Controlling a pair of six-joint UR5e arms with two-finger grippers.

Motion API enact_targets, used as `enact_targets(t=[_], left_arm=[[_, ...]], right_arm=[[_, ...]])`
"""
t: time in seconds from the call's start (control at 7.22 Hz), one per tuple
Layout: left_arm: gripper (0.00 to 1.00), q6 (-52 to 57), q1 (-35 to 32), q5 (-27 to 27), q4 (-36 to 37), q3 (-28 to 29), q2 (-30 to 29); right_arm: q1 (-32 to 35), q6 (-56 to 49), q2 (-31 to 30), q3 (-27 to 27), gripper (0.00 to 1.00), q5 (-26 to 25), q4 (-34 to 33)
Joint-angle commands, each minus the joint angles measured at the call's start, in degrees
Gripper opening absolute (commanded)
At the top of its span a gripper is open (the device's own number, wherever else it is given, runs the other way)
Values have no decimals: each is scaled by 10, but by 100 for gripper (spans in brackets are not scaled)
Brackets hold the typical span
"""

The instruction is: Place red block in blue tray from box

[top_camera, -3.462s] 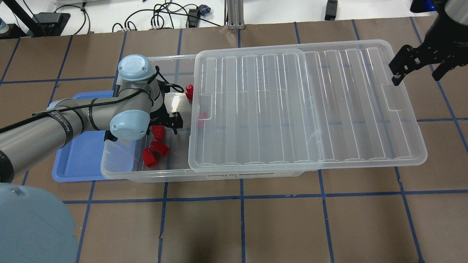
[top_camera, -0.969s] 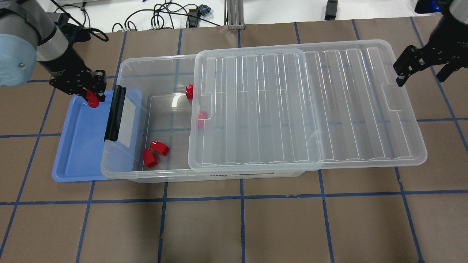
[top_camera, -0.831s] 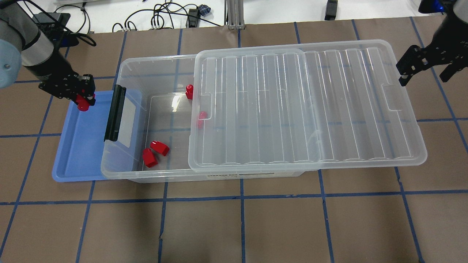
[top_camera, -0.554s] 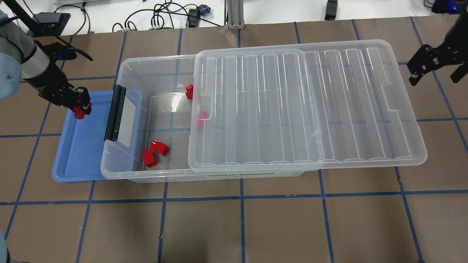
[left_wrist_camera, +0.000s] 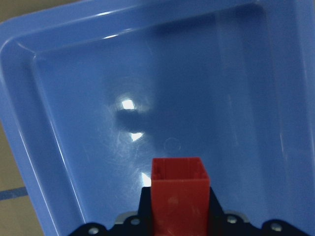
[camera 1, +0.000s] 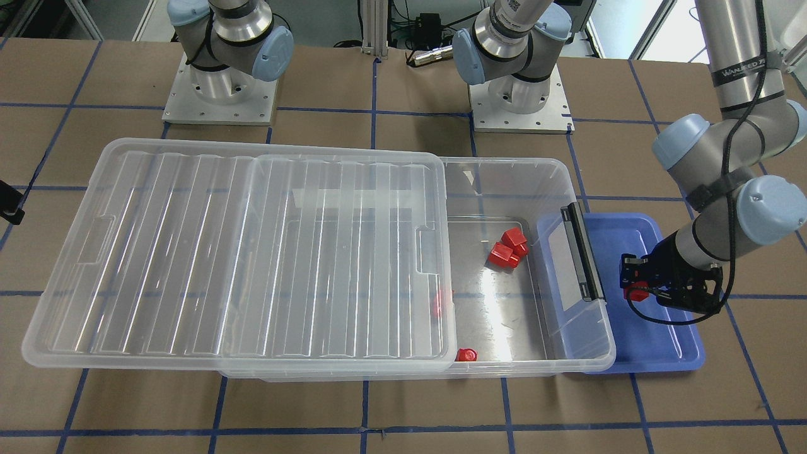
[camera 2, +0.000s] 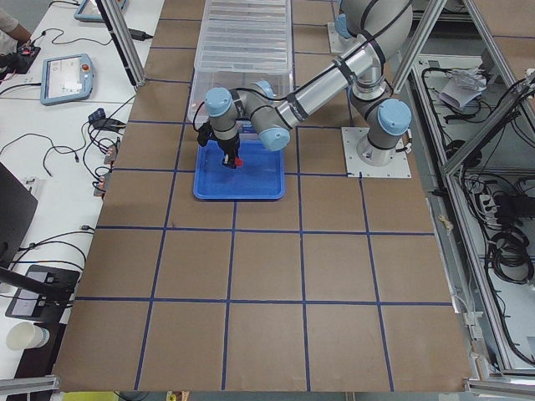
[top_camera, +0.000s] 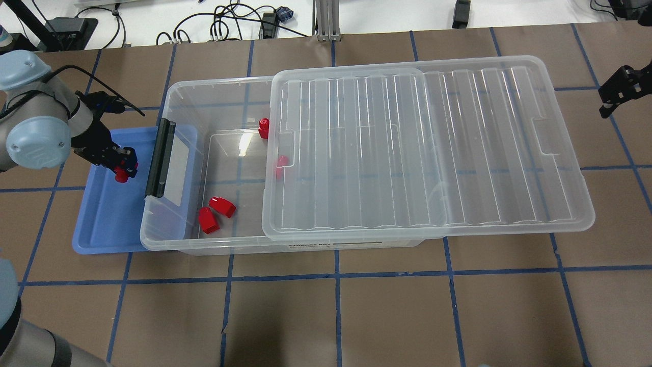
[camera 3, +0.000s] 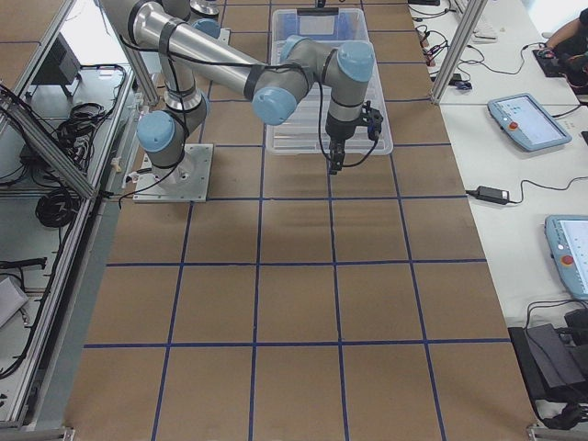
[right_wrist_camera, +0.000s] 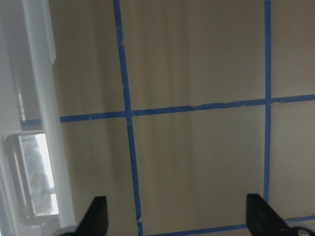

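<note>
My left gripper [top_camera: 120,164] is shut on a red block [top_camera: 121,176] and holds it over the blue tray [top_camera: 104,224], a little above its floor. The left wrist view shows the block [left_wrist_camera: 178,191] between the jaws with the tray floor [left_wrist_camera: 162,88] below. In the front view the gripper [camera 1: 637,280] holds the block [camera 1: 637,292] over the tray [camera 1: 656,343]. Several more red blocks [top_camera: 215,213] lie in the open end of the clear box [top_camera: 214,153]. My right gripper [right_wrist_camera: 177,216] is open and empty over bare table beyond the lid's right end.
The ribbed clear lid [top_camera: 423,148] is slid right and covers most of the box. A black latch bar [top_camera: 159,158] stands on the box's left end, which overlaps the tray. Blue tape lines cross the brown table.
My left gripper took a red block out of the box and carried it left, then nearer, over the blue tray. My right gripper drew away to the right.
</note>
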Motion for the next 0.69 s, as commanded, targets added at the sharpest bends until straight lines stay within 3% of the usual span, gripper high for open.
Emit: enact_targets(t=[0.0,0.14,0.28,0.55], left_arm=[[92,2,2,4,12,-4,-9],[100,-4,-5,10,-7,9,7],[100,-9,-12,6,-68,36,34],[100,-79,-56,1,-267,133,86]], right_arm=[[1,-8,21,12,100,6,-16],[1,-5,25,24,100,5,-17],[2,-6,25,30,100,5,-17],[12,-4,23,30,100,6,-17]])
